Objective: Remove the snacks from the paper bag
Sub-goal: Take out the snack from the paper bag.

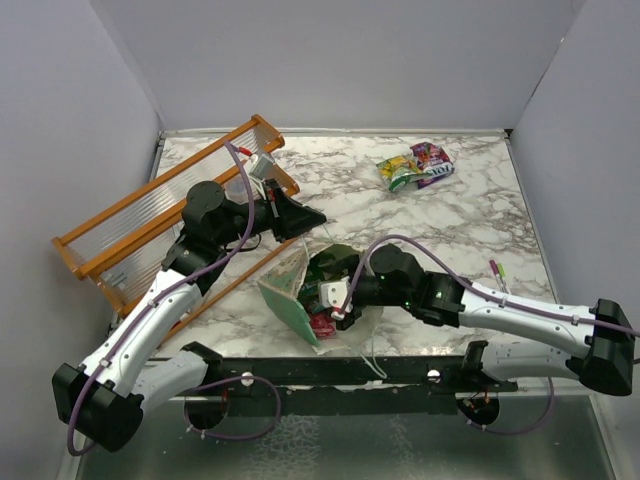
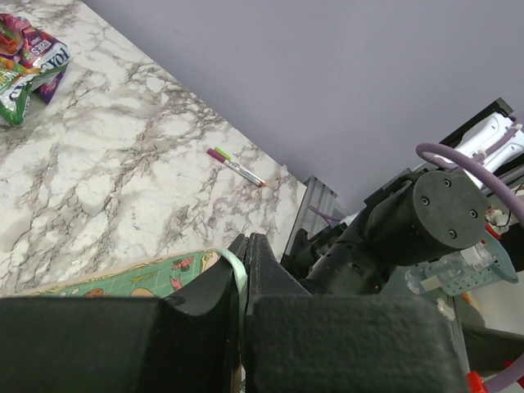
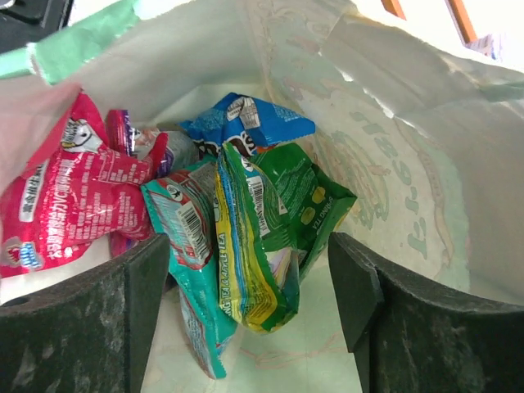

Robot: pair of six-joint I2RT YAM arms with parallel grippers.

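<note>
Two snack packets [image 1: 416, 165] lie out on the marble table [image 1: 480, 230] near its far edge, well apart from the paper bag [image 1: 288, 300], which lies tipped over close to the arm bases with its mouth turned toward the right arm. Inside that mouth the right gripper [image 3: 248, 246] has its fingers spread wide and clamps nothing. A green packet [image 3: 282, 192] and a teal packet [image 3: 184, 221] stand on edge in the gap between the fingers, the teal one just beside the left finger and the green one near the right finger. Whether either finger actually touches foil cannot be told. A red packet [image 3: 74, 192] leans against the bag's cream wall beside the left finger, and a blue packet [image 3: 246, 119] lies deeper in behind the others. The left gripper [image 2: 246, 241] has its fingers pressed together on the bag's handle, with a thin pale-green strip of paper pinched between them, holding it up. A pen [image 2: 237, 166] lies on the marble beyond the bag, and an orange rack [image 1: 150, 215] stands behind the left arm.
</note>
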